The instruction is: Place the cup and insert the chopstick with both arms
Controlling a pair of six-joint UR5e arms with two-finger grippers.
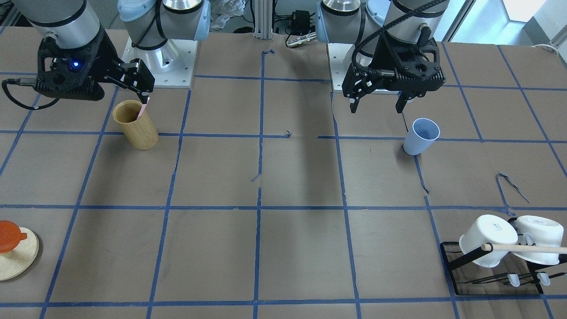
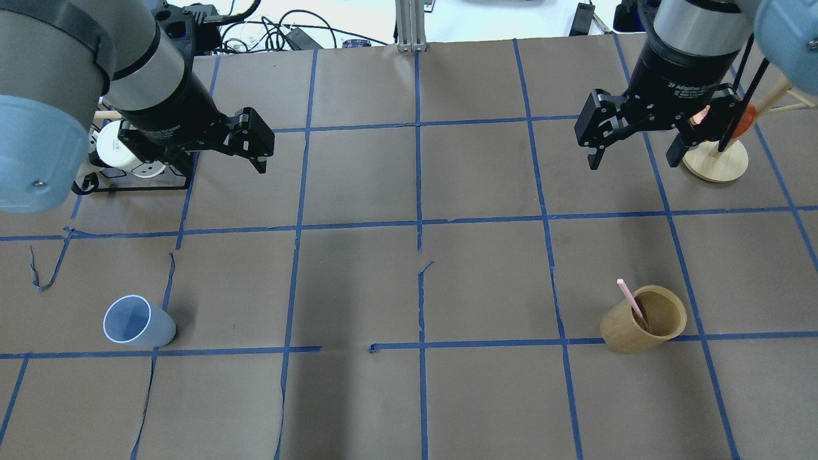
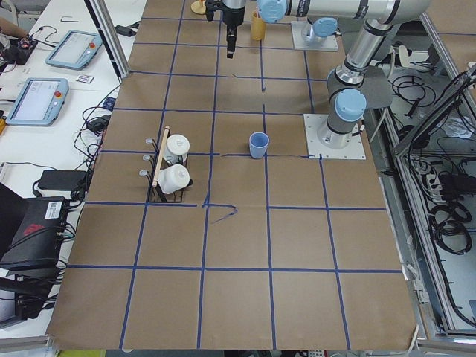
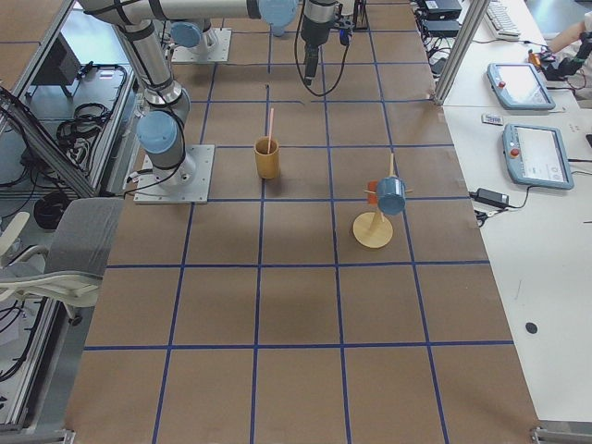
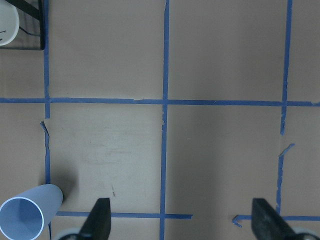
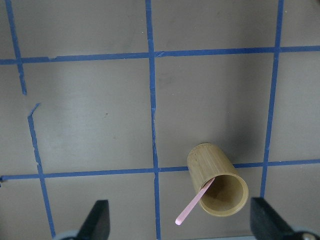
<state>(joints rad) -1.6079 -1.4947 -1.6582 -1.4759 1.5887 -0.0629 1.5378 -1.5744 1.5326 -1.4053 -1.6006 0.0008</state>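
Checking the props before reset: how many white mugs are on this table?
2 white mugs, both on the black rack, far across the table on the robot's left side: one mug nearer the middle, the other mug beside it, farther out. None seems hidden.

chopstick (image 2: 629, 299) lower end hidden in bamboo holder (image 2: 623, 335), cup (image 5: 30, 212) cut by view's corner

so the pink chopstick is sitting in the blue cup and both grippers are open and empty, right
Not quite. The chopstick is leaning inside the tan bamboo cylinder, not in the blue cup, which stands empty across the table. The overhead exterior view shows this. The rest holds: the left gripper and the right gripper are both open and empty.
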